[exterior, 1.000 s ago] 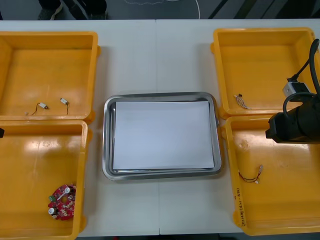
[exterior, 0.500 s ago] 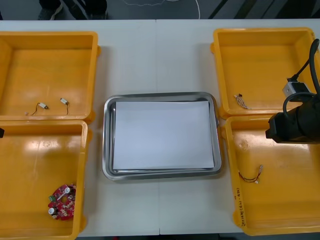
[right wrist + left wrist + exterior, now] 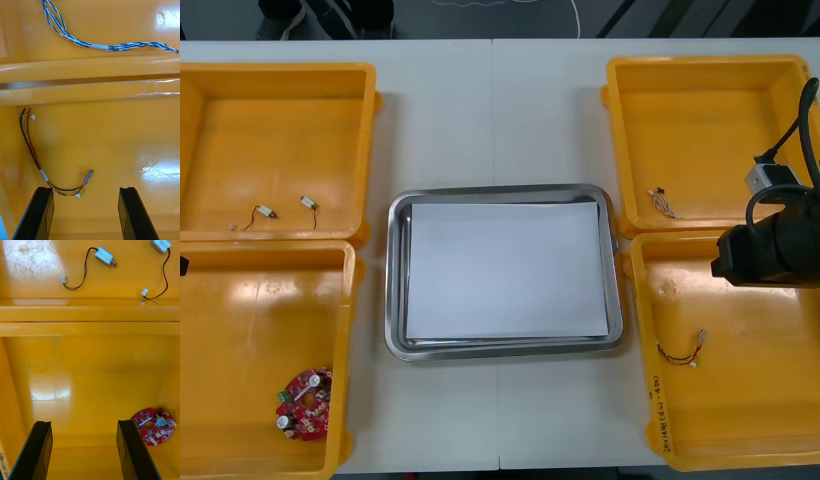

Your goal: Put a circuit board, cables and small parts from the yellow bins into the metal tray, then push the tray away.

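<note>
At the middle of the table (image 3: 495, 110) the tray (image 3: 393, 300) lies unloaded, so everything remains: left gripper (image 3: 84, 452) hangs open beside the circuit board (image 3: 153, 426), right gripper (image 3: 86, 212) open over the red and yellow cable (image 3: 33, 152), both in near-edge bins (image 3: 270, 248).

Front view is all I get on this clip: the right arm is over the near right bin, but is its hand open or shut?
Observer: Open. The right hand has its fingers apart, gripping nothing; the red and yellow cable lies on the floor of the near right bin, close to one fingertip.
Operator: And the left hand?
Observer: The left hand is open too, above the near left bin; the circuit board lies beside one finger, untouched.
</note>
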`<state>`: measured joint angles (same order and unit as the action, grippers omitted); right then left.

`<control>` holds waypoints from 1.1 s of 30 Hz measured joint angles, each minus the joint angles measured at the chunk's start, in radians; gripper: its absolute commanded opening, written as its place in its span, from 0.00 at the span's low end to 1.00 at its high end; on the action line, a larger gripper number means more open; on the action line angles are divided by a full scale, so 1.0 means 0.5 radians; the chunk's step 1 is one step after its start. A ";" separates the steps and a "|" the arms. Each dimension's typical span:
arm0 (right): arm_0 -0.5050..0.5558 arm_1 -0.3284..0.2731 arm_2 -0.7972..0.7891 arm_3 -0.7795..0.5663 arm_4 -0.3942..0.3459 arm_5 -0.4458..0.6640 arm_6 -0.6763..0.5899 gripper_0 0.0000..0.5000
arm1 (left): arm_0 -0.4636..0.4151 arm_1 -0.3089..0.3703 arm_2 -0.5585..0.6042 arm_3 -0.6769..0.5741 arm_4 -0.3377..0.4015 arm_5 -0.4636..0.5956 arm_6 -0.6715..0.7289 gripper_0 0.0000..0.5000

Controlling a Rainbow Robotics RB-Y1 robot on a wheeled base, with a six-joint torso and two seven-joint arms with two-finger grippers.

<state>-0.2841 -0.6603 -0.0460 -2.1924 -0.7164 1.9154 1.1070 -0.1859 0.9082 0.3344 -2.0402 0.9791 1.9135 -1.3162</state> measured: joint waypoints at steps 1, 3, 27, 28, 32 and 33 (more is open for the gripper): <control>0.000 0.000 0.000 0.000 0.000 0.000 0.000 1.00 | 0.000 0.000 0.000 0.000 0.000 0.000 0.000 1.00; 0.000 0.000 0.000 0.000 0.000 0.000 0.000 1.00 | 0.000 0.000 0.000 0.000 0.000 0.000 0.000 1.00; 0.000 0.000 0.000 0.000 0.000 0.000 0.000 1.00 | 0.000 0.000 0.000 0.000 0.000 0.000 0.000 1.00; 0.000 0.000 0.000 0.000 0.000 0.000 0.000 1.00 | 0.000 0.000 0.000 0.000 0.000 0.000 0.000 1.00; 0.000 0.000 0.000 0.000 0.000 0.000 0.000 1.00 | 0.000 0.000 0.000 0.000 0.000 0.000 0.000 1.00; 0.000 0.000 0.000 0.000 0.000 0.000 0.000 1.00 | 0.000 0.000 0.000 0.000 0.000 0.000 0.000 1.00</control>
<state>-0.2841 -0.6603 -0.0460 -2.1924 -0.7164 1.9154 1.1070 -0.1859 0.9082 0.3344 -2.0402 0.9791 1.9135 -1.3162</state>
